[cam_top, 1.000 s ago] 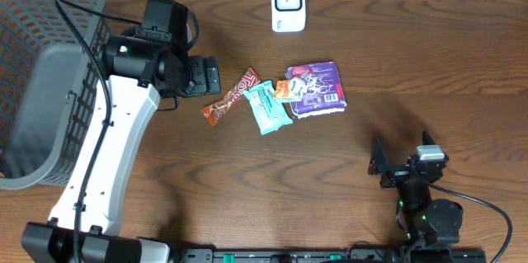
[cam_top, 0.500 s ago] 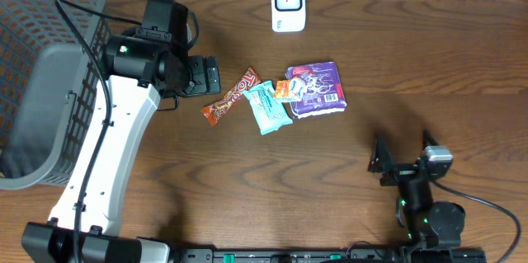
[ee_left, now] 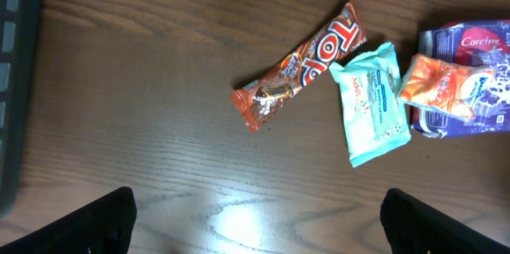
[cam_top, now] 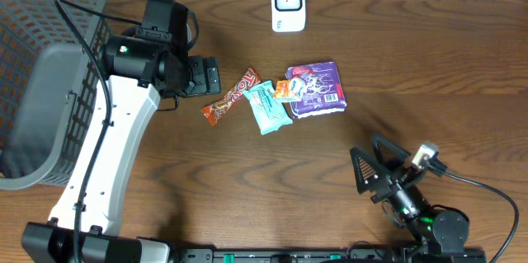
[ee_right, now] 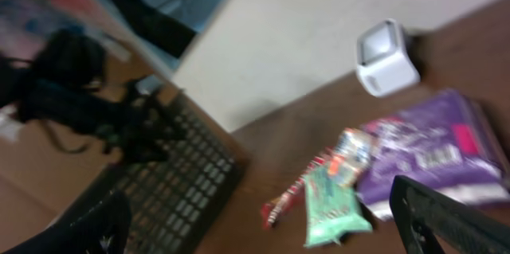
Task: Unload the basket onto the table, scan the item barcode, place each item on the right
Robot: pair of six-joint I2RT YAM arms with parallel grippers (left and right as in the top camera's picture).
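The left gripper [cam_top: 200,76] is spread wide and holds nothing; in its wrist view [ee_left: 259,226] only the two dark fingertips [ee_left: 103,218] show at the bottom corners, with bare table [cam_top: 445,57] between them. Just ahead of it, and apart from its fingers, a chocolate bar [cam_top: 232,96] [ee_left: 299,63] lies slantwise on the wood. Beyond the bar's far end, a teal packet [cam_top: 268,107] [ee_left: 373,103] touches it. Further out from this gripper an orange sachet [cam_top: 286,90] [ee_left: 438,87] rests partly on a purple pack [cam_top: 316,90] [ee_left: 478,79]. The white scanner [cam_top: 288,3] stands well apart from this gripper, past the snacks and off to one side, by the table's far edge. A grey basket [cam_top: 33,90] sits to the left of the left arm. The right gripper [cam_top: 373,164] is also fully open and empty, tilted, well away from every item. Its blurred wrist view [ee_right: 263,222] shows the purple pack [ee_right: 434,154], sachet [ee_right: 349,150], teal packet [ee_right: 331,206] and bar [ee_right: 299,182] far ahead, with the scanner [ee_right: 386,59] beyond them and the basket [ee_right: 183,198] at the far left.
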